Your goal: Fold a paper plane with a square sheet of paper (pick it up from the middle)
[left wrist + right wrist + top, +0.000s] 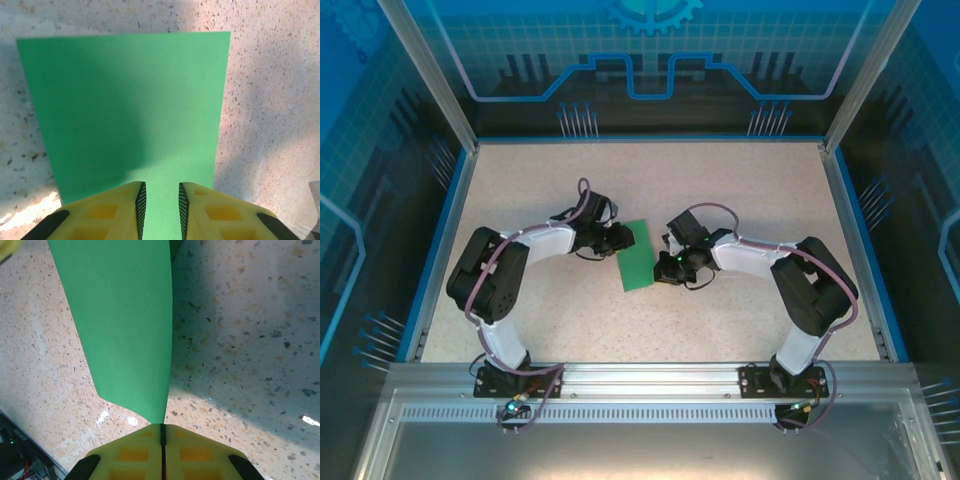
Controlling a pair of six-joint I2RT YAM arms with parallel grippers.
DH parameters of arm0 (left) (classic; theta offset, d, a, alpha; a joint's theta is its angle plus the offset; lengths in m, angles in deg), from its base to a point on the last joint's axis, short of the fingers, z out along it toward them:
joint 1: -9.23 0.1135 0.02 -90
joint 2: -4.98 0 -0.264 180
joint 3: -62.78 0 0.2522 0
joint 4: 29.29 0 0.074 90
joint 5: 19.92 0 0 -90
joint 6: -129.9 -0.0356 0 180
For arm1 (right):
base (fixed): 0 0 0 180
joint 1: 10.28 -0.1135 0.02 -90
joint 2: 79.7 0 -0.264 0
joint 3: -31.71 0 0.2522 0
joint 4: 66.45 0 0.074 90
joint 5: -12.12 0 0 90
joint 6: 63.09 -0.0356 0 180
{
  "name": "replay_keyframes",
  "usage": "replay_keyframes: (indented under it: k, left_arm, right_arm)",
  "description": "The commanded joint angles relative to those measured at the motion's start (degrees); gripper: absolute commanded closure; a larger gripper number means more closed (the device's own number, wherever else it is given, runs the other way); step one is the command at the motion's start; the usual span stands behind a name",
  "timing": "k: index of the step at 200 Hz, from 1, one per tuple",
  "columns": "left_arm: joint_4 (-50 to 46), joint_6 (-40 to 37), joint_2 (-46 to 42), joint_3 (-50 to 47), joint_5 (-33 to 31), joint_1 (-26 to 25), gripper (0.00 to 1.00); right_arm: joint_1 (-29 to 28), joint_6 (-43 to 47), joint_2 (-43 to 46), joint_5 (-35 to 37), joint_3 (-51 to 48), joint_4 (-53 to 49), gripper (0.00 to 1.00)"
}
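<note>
While the right gripper point(162, 427) clamps the square sheet of paper point(638, 256), the left gripper point(160, 186), fingers parted astride its left edge, should close squarely.

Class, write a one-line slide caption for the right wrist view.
Right end effector shut on the edge of a thin bright-green paper sheet over a speckled table.

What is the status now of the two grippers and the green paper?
Right gripper shut, pinching the square sheet of paper at its edge. Left gripper open, jaws apart at the opposite side. No obstacle seen around.
</note>
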Motion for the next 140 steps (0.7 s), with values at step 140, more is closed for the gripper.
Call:
replay_keyframes:
  k: [140]
  left_arm:
    - [0.70,-0.83,5.19,-3.54,-1.01,0.43,0.80]
  right_arm:
    - [-1.25,0.65,-4.30,-5.91,6.40,8.48,0.91]
